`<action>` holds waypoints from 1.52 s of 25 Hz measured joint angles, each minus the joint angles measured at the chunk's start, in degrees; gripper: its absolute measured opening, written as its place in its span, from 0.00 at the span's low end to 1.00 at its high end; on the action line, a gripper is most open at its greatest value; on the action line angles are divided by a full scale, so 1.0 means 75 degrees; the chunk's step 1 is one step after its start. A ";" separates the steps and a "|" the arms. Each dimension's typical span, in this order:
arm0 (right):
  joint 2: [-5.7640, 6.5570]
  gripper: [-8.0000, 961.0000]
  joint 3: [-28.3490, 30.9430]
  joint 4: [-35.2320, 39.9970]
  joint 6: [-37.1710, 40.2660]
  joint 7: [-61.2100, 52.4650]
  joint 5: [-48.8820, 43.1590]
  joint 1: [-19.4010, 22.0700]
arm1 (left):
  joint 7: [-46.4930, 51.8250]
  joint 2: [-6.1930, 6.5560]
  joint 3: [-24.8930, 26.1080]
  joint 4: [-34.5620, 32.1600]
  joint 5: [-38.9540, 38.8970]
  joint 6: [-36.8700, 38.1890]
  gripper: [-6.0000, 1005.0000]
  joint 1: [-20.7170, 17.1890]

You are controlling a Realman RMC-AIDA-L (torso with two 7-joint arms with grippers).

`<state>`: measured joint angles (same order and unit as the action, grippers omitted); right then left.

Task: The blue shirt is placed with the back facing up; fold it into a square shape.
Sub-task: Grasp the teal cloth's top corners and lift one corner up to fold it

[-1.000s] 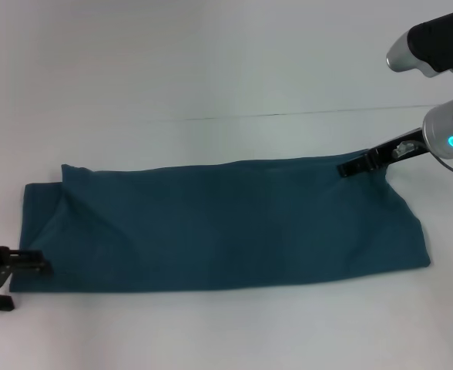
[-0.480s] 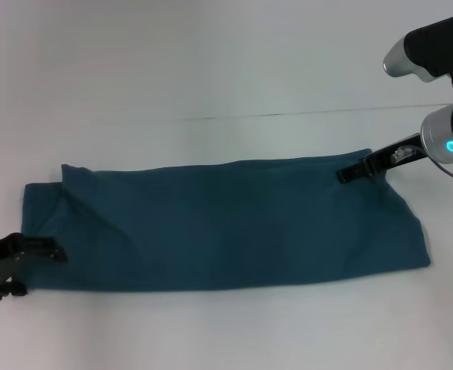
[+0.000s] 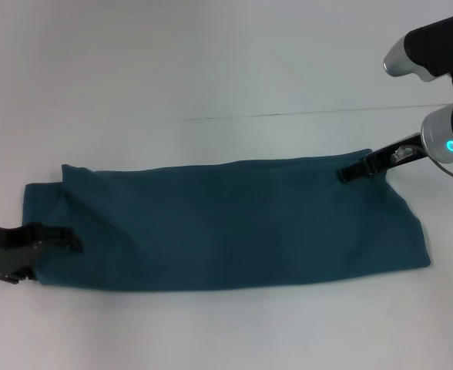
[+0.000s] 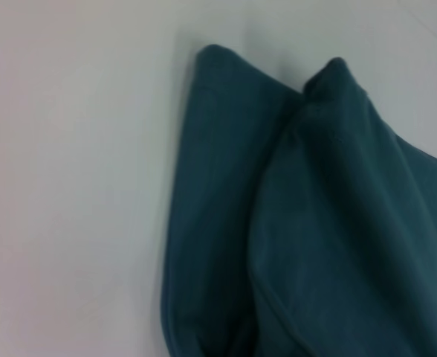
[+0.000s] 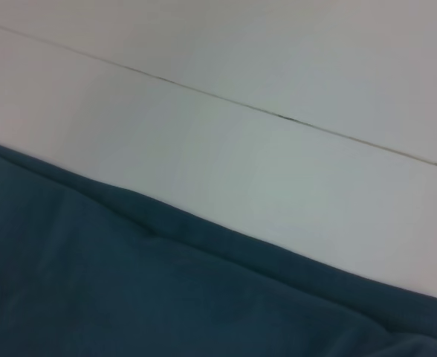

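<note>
Two arms, black grippers, both held low at opposite ends of the work area.

Left gripper (image 3: pixel 65 237): seen in the head view at the near left edge, set low and reaching inward, its black fingers laid nearly level and pointing toward the centre; whether they are parted cannot be told. Right gripper (image 3: pixel 350 171): carried at the far right on a slim black wrist, angled downward and inward from a silver joint marked by a lit blue ring, with a black-capped silver link above; its finger spacing cannot be made out either.
</note>
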<state>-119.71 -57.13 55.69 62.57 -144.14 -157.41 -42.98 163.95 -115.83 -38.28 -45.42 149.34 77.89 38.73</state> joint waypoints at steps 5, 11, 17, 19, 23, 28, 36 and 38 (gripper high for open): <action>0.0008 0.96 0.0000 0.0003 0.0001 -0.0001 0.0000 -0.0016 | -0.0392 0.0001 0.0031 0.0211 -0.0009 -0.0004 0.92 0.0084; 0.0013 0.96 0.0000 0.0005 -0.0011 0.0000 0.0000 -0.0064 | -0.0769 -0.0057 -0.0087 0.0256 -0.0014 0.0066 0.60 0.0146; 0.0012 0.96 0.0001 0.0016 -0.0010 -0.0003 0.0000 -0.0080 | -0.0767 -0.0071 0.0011 0.0270 -0.0038 -0.0023 0.42 0.0167; 0.0012 0.96 0.0002 0.0017 -0.0006 -0.0013 0.0000 -0.0075 | -0.0749 -0.0066 0.0052 0.0270 -0.0071 -0.0055 0.37 0.0154; 0.0003 0.95 0.0032 0.0017 0.0013 -0.0019 0.0019 -0.0031 | -0.0839 -0.0065 0.0071 0.0304 -0.0088 -0.0051 0.29 0.0166; 0.0000 0.95 0.0098 0.0009 0.0029 -0.0022 0.0065 0.0024 | -0.1032 -0.0050 0.0071 0.0348 -0.0168 -0.0018 0.14 0.0215; 0.0000 0.90 0.0090 0.0018 -0.0466 0.0682 0.1309 0.0524 | -0.1198 0.0179 0.0115 0.0249 -0.0743 0.0407 0.06 0.0312; 0.0000 0.88 0.0088 0.0000 -0.0671 0.1169 0.2024 0.0731 | -0.1240 0.0250 0.0242 0.0148 -0.0934 0.0617 0.06 0.0361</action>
<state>-119.71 -56.46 55.69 57.54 -135.37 -142.23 -37.50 154.65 -113.95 -36.47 -44.31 142.33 82.52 41.43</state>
